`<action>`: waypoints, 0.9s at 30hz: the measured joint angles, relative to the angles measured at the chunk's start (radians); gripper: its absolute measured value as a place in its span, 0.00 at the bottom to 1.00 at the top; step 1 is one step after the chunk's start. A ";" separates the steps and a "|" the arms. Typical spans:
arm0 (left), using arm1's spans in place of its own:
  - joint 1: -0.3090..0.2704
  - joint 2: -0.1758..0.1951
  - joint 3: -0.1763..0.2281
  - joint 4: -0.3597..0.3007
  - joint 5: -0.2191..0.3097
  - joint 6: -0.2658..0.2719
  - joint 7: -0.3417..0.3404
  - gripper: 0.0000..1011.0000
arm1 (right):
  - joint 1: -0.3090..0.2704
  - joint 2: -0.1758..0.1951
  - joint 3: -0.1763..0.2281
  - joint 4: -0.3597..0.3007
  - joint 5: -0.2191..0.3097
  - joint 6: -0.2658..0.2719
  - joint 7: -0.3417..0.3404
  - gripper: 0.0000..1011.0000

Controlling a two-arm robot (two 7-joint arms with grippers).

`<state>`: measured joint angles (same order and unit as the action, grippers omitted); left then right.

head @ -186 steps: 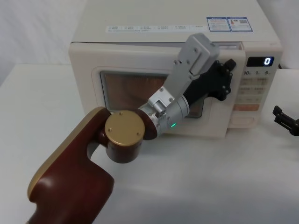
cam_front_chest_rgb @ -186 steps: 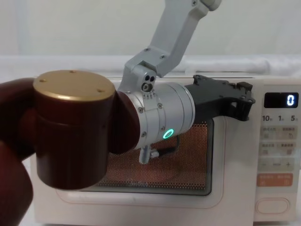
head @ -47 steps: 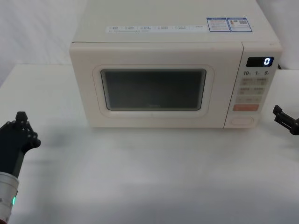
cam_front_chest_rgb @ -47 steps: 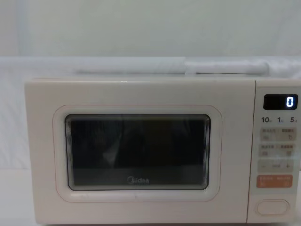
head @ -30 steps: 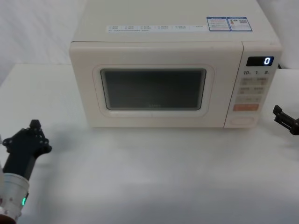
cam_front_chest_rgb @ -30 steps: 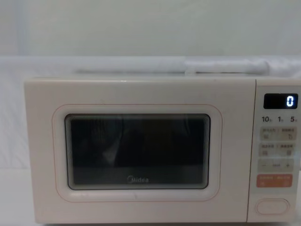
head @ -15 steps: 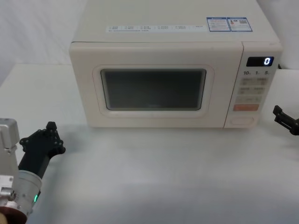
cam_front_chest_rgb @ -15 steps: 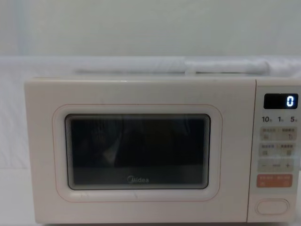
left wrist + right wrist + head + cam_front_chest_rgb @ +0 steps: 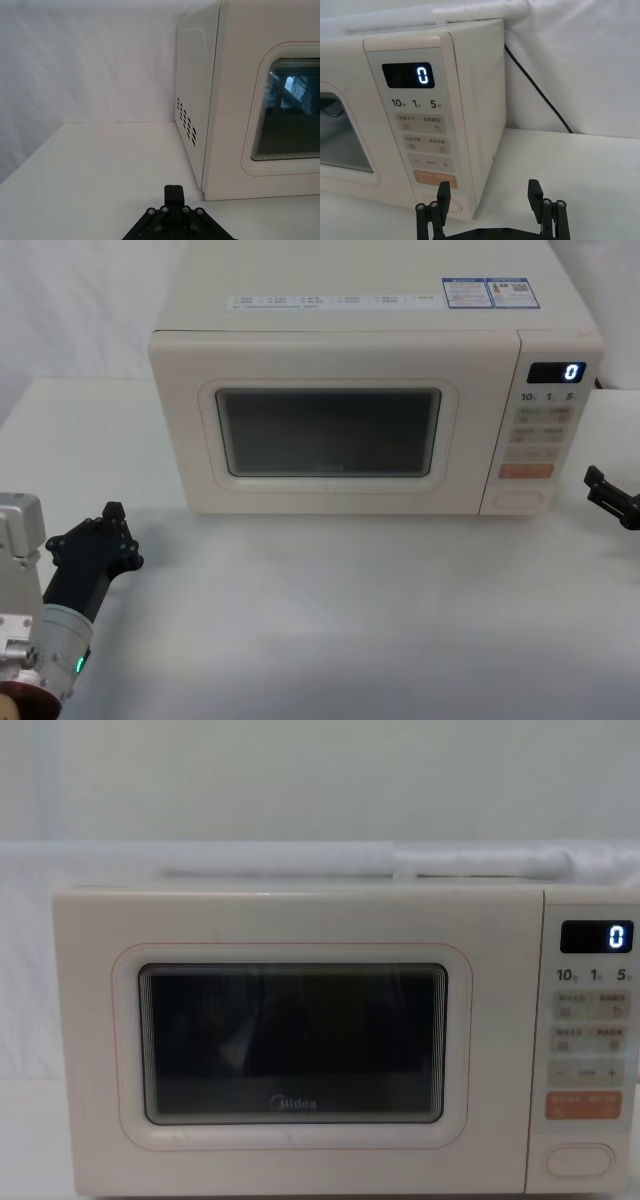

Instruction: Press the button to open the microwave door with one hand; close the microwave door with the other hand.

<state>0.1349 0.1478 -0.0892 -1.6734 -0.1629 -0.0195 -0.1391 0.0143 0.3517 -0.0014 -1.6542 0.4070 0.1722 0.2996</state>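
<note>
The microwave door (image 9: pixel 330 430) is closed flush with the cream body, its window dark; the chest view shows the door (image 9: pixel 290 1040) head-on with the grey logo. The oval button (image 9: pixel 520 498) sits at the bottom of the control panel, under the orange key, and appears again as the button (image 9: pixel 579 1160). My left gripper (image 9: pixel 108 525) hovers over the table, left of and nearer than the microwave, and the left gripper (image 9: pixel 173 192) is shut on nothing. My right gripper (image 9: pixel 595 485) waits right of the panel; the right gripper (image 9: pixel 490 194) is open, a short way from the button.
The microwave (image 9: pixel 360 300) fills the back of the white table (image 9: pixel 350 620). A black power cable (image 9: pixel 540 95) runs down the white backdrop behind its right side. The display (image 9: pixel 597 935) reads 0.
The left arm has left the door and drawn back to the table's left front, drifting slightly right over the last second. The microwave's interior light is off. The right gripper has not moved.
</note>
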 joint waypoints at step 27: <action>0.001 0.001 -0.001 -0.002 0.002 -0.002 -0.001 0.11 | 0.000 0.000 0.000 0.000 0.000 0.000 0.000 0.99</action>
<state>0.1360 0.1486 -0.0901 -1.6754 -0.1605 -0.0213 -0.1401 0.0143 0.3518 -0.0014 -1.6542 0.4070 0.1721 0.2996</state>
